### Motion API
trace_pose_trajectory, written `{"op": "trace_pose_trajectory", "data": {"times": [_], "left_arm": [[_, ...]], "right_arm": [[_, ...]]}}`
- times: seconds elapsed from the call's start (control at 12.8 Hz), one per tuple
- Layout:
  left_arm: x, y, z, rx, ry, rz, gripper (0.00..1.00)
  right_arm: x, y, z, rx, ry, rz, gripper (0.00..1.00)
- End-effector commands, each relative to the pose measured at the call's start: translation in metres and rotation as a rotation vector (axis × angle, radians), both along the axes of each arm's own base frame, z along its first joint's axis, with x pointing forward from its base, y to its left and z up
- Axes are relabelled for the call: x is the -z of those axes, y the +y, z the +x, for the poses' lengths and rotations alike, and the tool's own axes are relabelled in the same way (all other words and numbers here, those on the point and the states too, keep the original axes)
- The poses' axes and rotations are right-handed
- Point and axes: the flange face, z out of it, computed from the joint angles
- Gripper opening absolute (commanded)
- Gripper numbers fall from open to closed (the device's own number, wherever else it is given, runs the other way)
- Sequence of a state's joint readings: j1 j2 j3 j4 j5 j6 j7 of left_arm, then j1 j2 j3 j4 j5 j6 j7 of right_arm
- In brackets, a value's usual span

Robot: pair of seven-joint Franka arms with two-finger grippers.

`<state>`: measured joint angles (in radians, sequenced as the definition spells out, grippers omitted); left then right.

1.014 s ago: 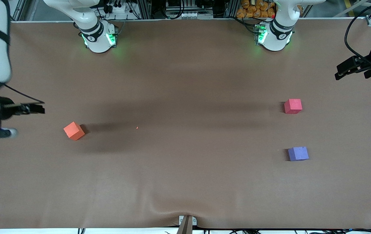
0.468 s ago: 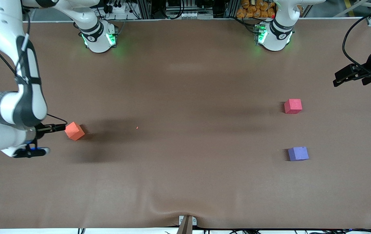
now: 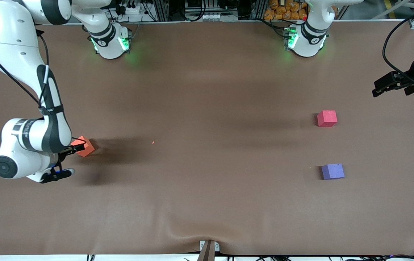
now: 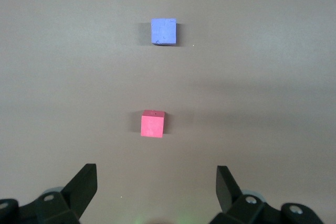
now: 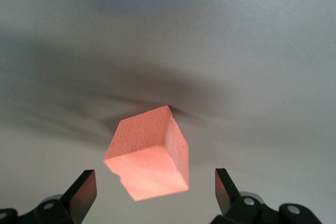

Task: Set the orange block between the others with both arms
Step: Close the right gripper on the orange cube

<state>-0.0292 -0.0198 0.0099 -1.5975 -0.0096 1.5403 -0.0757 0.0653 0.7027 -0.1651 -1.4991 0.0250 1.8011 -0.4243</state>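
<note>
A brown cloth covers the bench edge to edge, puckered into soft wrinkles at the edge nearest the front camera, where a small metal bracket clamps it. Along the bench's top edge run aluminium frame rails, black cables and a heap of orange objects. Broad soft shadows cross the cloth.

One cube toward the right arm's end; two cubes toward the left's.

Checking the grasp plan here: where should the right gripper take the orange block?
Across two opposite flat side faces of the orange block, from above. It sits skewed on the table, so the open right gripper should probably turn to match its faces, not its corners.
</note>
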Motion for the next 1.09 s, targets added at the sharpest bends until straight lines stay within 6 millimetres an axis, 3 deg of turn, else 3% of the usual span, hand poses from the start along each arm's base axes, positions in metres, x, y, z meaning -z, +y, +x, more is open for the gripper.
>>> {"op": "trace_pose_trajectory", "data": {"times": [0.0, 0.39, 0.7, 1.01], "left_arm": [[-0.006, 0.002, 0.0, 0.015, -0.021, -0.001, 1.0], [0.0, 0.002, 0.004, 0.015, -0.016, 0.001, 1.0], [0.027, -0.004, 0.018, 0.015, 0.031, 0.004, 1.0], [0.032, -0.01, 0.025, 0.013, 0.015, 0.002, 1.0]], "right_arm": [[0.015, 0.001, 0.0, -0.145, -0.002, 0.05, 1.0], [0.026, 0.008, -0.007, -0.324, 0.034, 0.126, 1.0], [0.027, 0.012, -0.008, -0.329, 0.045, 0.128, 1.0], [0.043, 0.016, -0.02, -0.332, 0.08, 0.135, 1.0]]}}
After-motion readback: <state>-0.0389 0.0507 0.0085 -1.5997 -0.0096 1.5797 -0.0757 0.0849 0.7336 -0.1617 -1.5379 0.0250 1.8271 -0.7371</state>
